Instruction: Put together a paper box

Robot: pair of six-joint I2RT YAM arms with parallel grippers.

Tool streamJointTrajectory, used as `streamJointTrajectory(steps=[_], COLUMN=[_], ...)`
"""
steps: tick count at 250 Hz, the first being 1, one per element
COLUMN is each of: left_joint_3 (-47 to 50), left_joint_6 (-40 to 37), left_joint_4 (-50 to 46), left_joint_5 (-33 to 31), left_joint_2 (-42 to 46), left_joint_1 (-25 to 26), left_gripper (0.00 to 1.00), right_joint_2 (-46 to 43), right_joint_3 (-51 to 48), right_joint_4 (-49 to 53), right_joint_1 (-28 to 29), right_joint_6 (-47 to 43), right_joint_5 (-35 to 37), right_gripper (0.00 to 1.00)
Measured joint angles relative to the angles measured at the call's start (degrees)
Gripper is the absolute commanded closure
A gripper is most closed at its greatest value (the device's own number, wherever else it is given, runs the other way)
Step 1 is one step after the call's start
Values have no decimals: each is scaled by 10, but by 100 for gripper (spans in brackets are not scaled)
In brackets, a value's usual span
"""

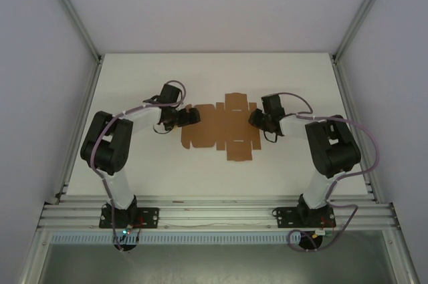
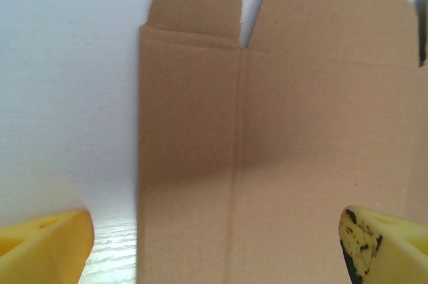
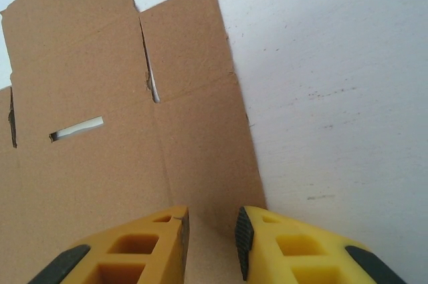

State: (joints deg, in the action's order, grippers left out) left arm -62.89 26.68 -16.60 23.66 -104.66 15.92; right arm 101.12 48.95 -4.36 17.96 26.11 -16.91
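Lying flat at the middle of the white table [image 1: 134, 83], the plain brown die-cut cardboard sheet of the paper box [image 1: 224, 130] has no panel raised, no flap folded and no tab tucked. The assembly looks barely begun, with every fold left to do. The left gripper [image 1: 194, 117] hangs over the sheet's left edge, its yellow fingers [image 2: 47, 240] spread wide. The right gripper [image 1: 253, 119] sits at the right edge, jaws narrowly apart above the cardboard; whether it pinches the sheet cannot be told.
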Motion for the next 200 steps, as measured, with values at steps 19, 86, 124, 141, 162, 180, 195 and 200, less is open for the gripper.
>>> streamJointTrajectory(steps=[19, 86, 124, 141, 162, 180, 195, 200], left_joint_3=[-13, -23, -16, -6, 8, 28, 52, 62], left_joint_6=[-4, -12, -1, 4, 10, 20, 37, 43], left_joint_4=[-7, -9, 23, 42, 58, 86, 127, 144], left_joint_5=[-2, 31, 99, 123, 142, 158, 177, 183], left_joint_2=[-12, -19, -21, -19, -9, 10, 34, 43], left_joint_1=[5, 14, 18, 25, 27, 23, 17, 15], left_gripper=[7, 8, 8, 8, 9, 9, 9, 10], right_joint_2=[0, 0, 0, 0, 0, 0, 0, 0], right_joint_3=[0, 0, 1, 1, 2, 2, 2, 2], right_joint_4=[0, 2, 4, 4, 5, 5, 5, 5], right_joint_1=[0, 0, 0, 0, 0, 0, 0, 0], right_joint_6=[-2, -7, -8, -8, -9, -12, -13, -13], right_joint_5=[0, 3, 7, 8, 9, 9, 9, 9], right_gripper=[71, 71, 71, 72, 71, 72, 71, 71])
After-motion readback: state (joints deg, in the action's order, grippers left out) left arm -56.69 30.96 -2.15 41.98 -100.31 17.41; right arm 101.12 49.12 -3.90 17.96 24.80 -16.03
